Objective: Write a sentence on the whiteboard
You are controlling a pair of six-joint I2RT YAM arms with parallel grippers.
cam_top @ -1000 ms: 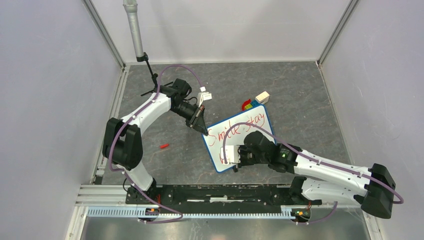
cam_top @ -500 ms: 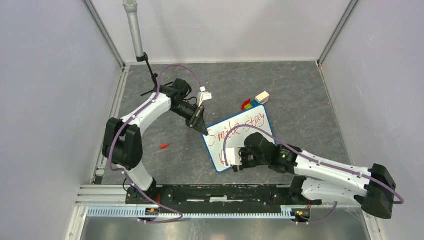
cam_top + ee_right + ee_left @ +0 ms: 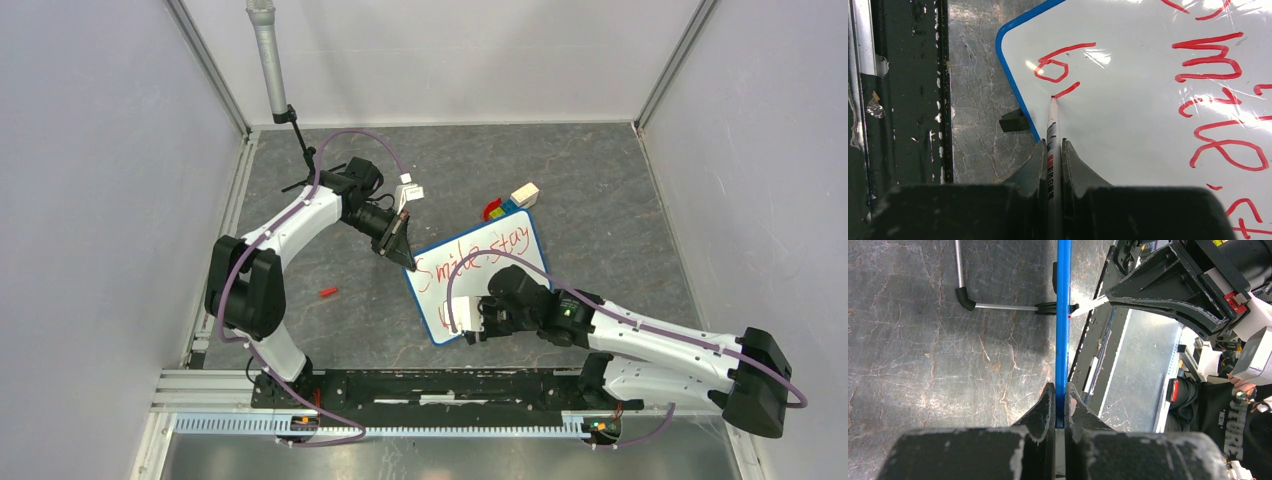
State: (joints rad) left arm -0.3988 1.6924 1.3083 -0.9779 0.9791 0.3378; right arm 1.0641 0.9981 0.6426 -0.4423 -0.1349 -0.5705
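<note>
The whiteboard (image 3: 470, 262), white with a blue rim, lies tilted in the middle of the floor. Red lettering (image 3: 480, 254) reads "Smile, stay"; a second line (image 3: 1058, 65) starts with a "b" and a short stroke. My left gripper (image 3: 408, 262) is shut on the board's blue rim (image 3: 1063, 315) at its left corner. My right gripper (image 3: 466, 323) is shut on a white marker (image 3: 1052, 135), its red tip touching the board by the short stroke. The marker tip (image 3: 1070, 315) also shows in the left wrist view.
A small red cap (image 3: 327, 293) lies on the floor left of the board. Coloured blocks (image 3: 510, 200) sit behind the board's far edge. A silver wire leg (image 3: 998, 306) with black fittings sticks out behind the board. A black rail (image 3: 440, 385) runs along the near edge.
My right gripper with the marker has shifted slightly toward the near edge. The left arm and the board have not moved.
</note>
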